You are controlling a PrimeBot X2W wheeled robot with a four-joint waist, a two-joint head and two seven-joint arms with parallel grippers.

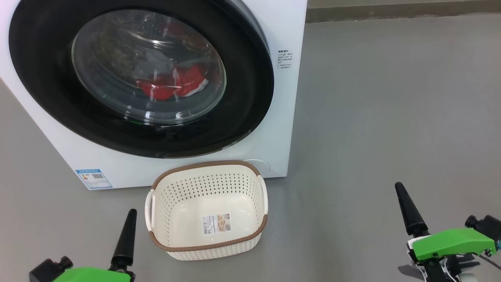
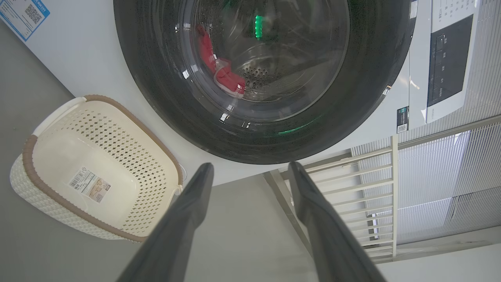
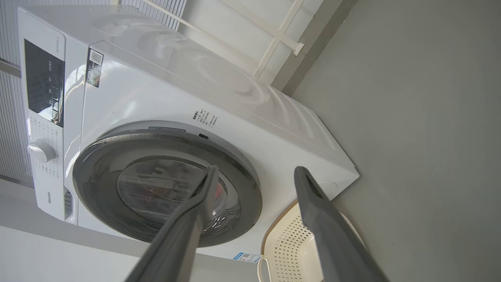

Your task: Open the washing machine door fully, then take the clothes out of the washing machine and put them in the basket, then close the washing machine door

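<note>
The large round door (image 1: 148, 70) with its glossy black rim is shut on the big white washing machine (image 1: 282, 117), red clothes (image 1: 172, 84) inside. The cream perforated plastic basket (image 1: 207, 164) sits empty on the grey floor (image 1: 372, 117) just before it. The left end effector (image 2: 250, 166) and right end effector (image 3: 256, 169) both gape wide and empty, so one should hook the rim's free edge and swing it clear of the basket.

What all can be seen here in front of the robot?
washing machine: one, white, on the floor
door: one, black rim with clear glass, on the machine's front
clothes: count unclear, red with white, behind the glass
basket: one, cream with brown rim, on the floor before the machine
paper label: one, white, on the basket's bottom
blue label: one, machine's lower front corner
floor: grey
left gripper: dark fingers, open, holding nothing
right gripper: dark fingers, open, holding nothing
</note>
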